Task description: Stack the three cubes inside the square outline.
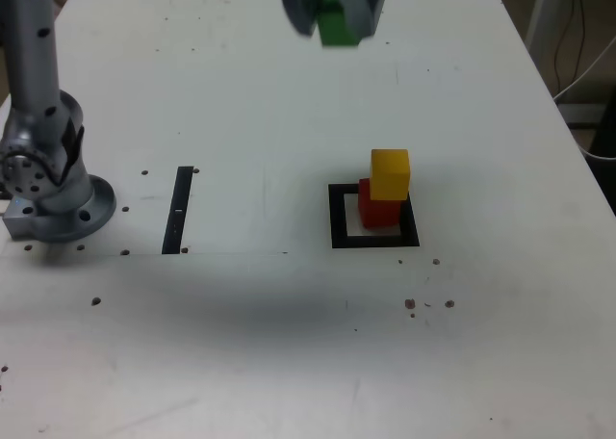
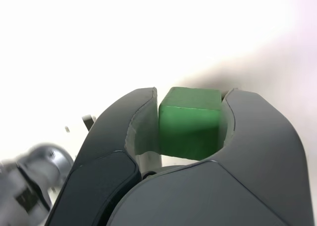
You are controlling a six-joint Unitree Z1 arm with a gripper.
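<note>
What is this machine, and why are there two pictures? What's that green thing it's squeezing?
It's a robot arm. Its grey base is bolted on a white table. One picture comes from a camera looking over the table. The other comes from a camera on the arm's wrist, so it sees the gripper very close up. The gripper is like a hand with two dark fingers. It is shut on a green cube, and in the table picture that cube is near the top. On the table a yellow cube sits on a red cube, inside a black square outline. A black strip lies by the base.
</note>
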